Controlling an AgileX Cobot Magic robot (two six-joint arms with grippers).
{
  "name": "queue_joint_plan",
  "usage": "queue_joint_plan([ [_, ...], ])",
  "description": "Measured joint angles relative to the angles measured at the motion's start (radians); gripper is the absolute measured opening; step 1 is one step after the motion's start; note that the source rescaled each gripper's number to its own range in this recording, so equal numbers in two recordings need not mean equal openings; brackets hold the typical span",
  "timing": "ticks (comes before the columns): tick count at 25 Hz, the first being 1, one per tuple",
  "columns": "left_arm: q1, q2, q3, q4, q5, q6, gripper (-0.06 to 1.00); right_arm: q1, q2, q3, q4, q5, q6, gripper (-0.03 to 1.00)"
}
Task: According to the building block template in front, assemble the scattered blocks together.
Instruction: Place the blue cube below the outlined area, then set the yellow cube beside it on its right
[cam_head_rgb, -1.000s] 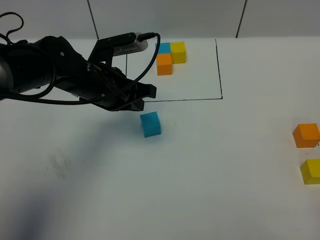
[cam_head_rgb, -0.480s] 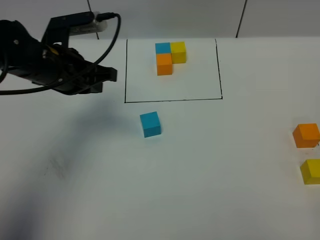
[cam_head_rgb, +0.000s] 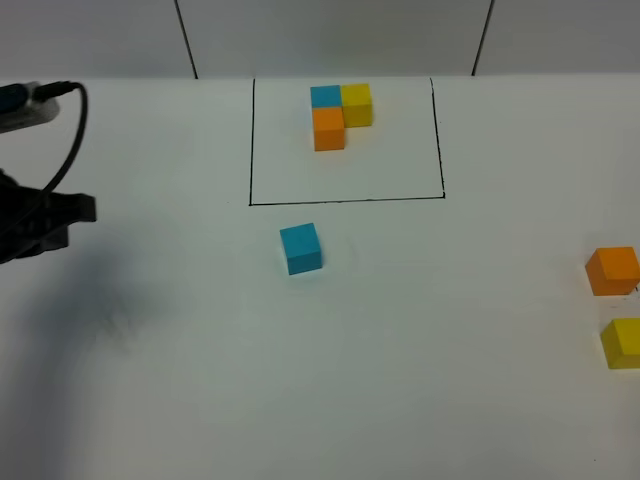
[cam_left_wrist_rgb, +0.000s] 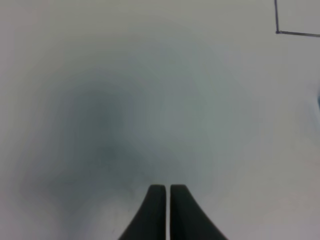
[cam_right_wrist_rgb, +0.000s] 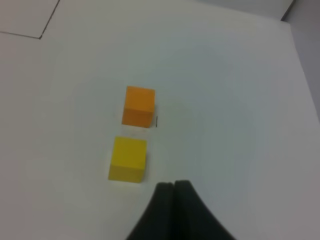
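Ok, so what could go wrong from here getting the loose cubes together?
The orange cube and yellow cube sit close together, so grabbing one might knock the other. Both are far from the blue cube, so a long carry could end misaligned. The right gripper is shut and must open first.

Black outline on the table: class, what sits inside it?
A blue cube, yellow cube and orange cube touching in an L near its far side. Nothing covers them.
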Motion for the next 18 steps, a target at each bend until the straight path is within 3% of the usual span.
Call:
queue_joint_plan([
  [7, 0.163, -0.327, 0.191, 0.045, 0.133, 0.001, 0.00, 0.000, 0.000, 0.000, 0.000, 0.000, 0.000, 0.00],
  [14, 0.279, -0.631, 0.226, 0.084, 0.389, 0.001, 0.00, 0.000, 0.000, 0.000, 0.000, 0.000, 0.000, 0.00],
  [18, 0.334, -0.768, 0.234, 0.109, 0.475, 0.001, 0.00, 0.000, 0.000, 0.000, 0.000, 0.000, 0.000, 0.00],
])
